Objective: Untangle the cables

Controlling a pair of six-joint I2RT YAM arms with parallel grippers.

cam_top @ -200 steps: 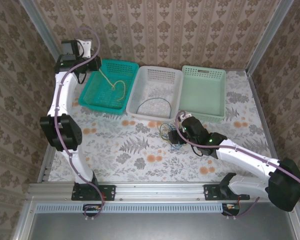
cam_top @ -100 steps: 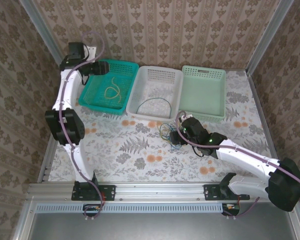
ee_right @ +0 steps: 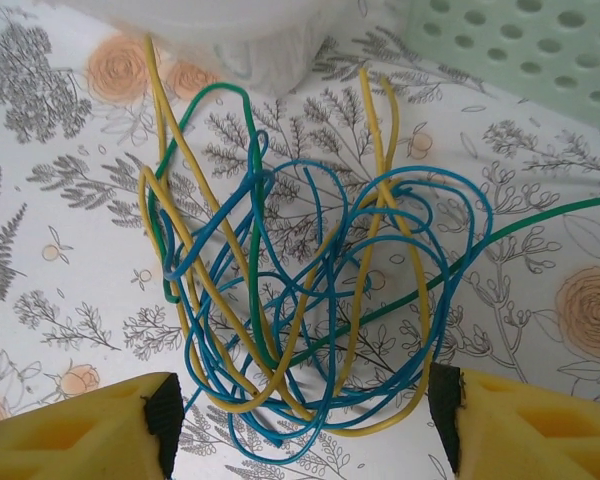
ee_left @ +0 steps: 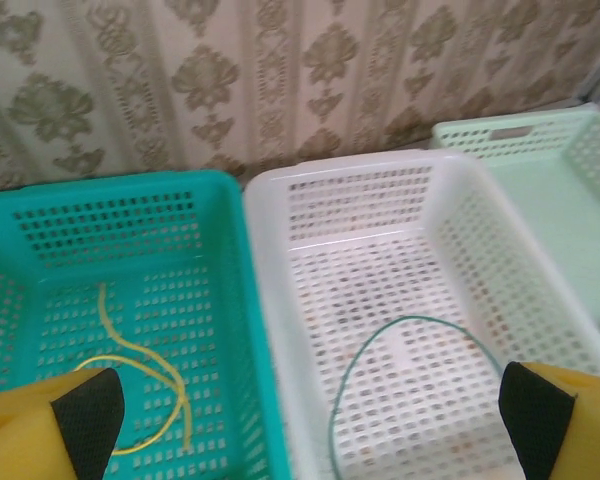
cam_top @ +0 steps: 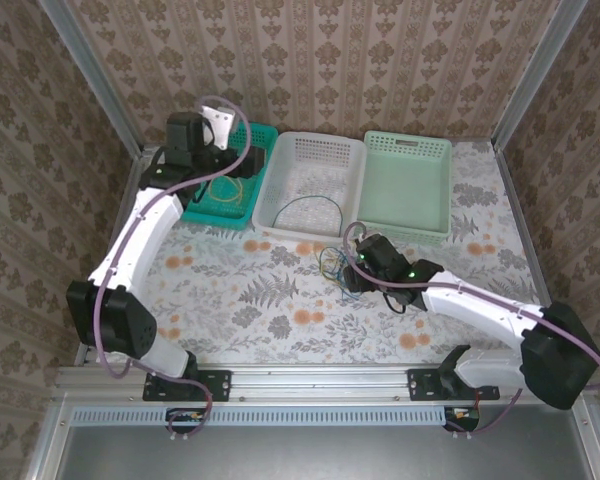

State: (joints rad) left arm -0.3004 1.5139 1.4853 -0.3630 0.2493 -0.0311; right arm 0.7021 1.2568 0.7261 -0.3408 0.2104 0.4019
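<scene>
Tangled cables (ee_right: 300, 300), right gripper (ee_right: 305, 420) astride — spread; left gripper (ee_left: 307, 415) wide

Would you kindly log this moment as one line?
left gripper: open above teal basket | yellow cable: in teal basket | green cable: in white basket | right gripper: open, straddling cable tangle on table

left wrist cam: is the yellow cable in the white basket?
No, the white basket holds only a green cable; the yellow cable lies in the teal basket.

Cables (ee_right: 320, 295) yel/grn/blu; teal basket (ee_left: 130, 185), white basket (ee_left: 340, 165), mint basket (ee_left: 520, 135); floral table (cam_top: 270, 300).
</scene>
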